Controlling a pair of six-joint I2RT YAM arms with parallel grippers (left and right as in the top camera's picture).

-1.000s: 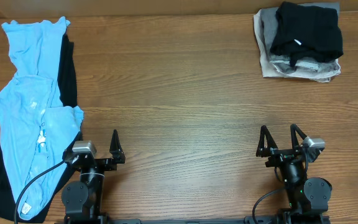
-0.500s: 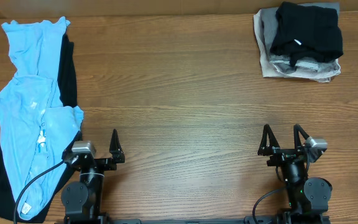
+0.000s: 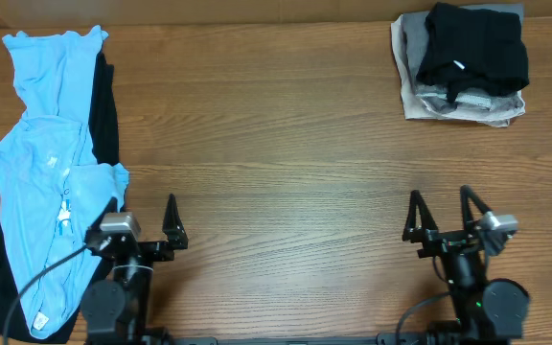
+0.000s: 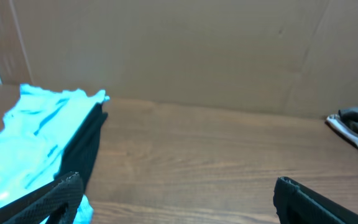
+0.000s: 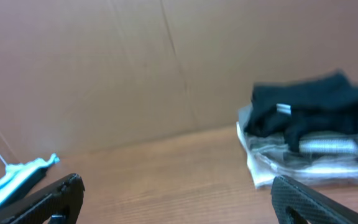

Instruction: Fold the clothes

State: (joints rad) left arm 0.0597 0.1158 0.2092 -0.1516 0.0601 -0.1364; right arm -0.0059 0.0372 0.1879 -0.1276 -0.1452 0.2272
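While rising at the near edge, left gripper (image 3: 142, 216) and right gripper (image 3: 441, 209) gape open, empty. Crumpled light blue T-shirt (image 3: 51, 182) over black long-sleeved top (image 3: 106, 115), left edge of brown wood-grain table (image 3: 276, 144); tan wall (image 4: 197, 50) behind.

I see a brown wood-grain table (image 3: 286, 144) filling my overhead view. In both wrist cameras, plain cardboard panels (image 4: 197, 50) stand along its far edge, evenly lit, with seams showing.
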